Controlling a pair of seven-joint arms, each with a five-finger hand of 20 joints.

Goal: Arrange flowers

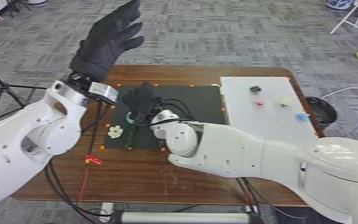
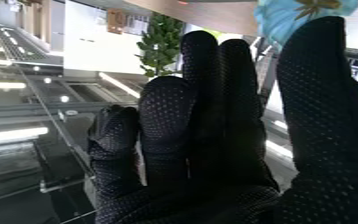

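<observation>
Brown wooden table [image 1: 158, 187]: black mat [image 1: 204, 97] left of centre, white rectangular board [image 1: 273, 126] on it toward the right edge.
White board: small pink flower [image 1: 258, 103], pale yellowish flower [image 1: 284, 101] and blue flower [image 1: 301, 116] on it, plus small dark green item [image 1: 255, 89] nearer its far edge.
White-petalled flower [image 1: 115, 131]: at mat's left edge, toward near left corner.
Light-blue flower [image 2: 304, 14]: over left part of mat, close by right hand; likely the one in play. Wrist view puts it at the thumb tip; contact or not, can't tell.
Green leafy tree [image 2: 160, 42]: in the room background beyond the fingers in wrist view, on the side away from the thumb.
Right hand [image 1: 143, 102]: black glove, over mat's left half, fingers partly curled, not clenched, no firm grasp seen.
Left hand [image 1: 109, 42]: black glove, raised past table's far left corner, fingers extended, released, nothing in it.
Key relation: light-blue flower lies left of right hand and slightly toward the near edge, on thumb side; fingers aim at the far edge. Right hand clearly nearer.
Long axis: dark green stem [image 1: 129, 137] runs roughly toward near edge, about in line with the fingers.
Next move: probably thumb closing crosswise on stem, not along it.
</observation>
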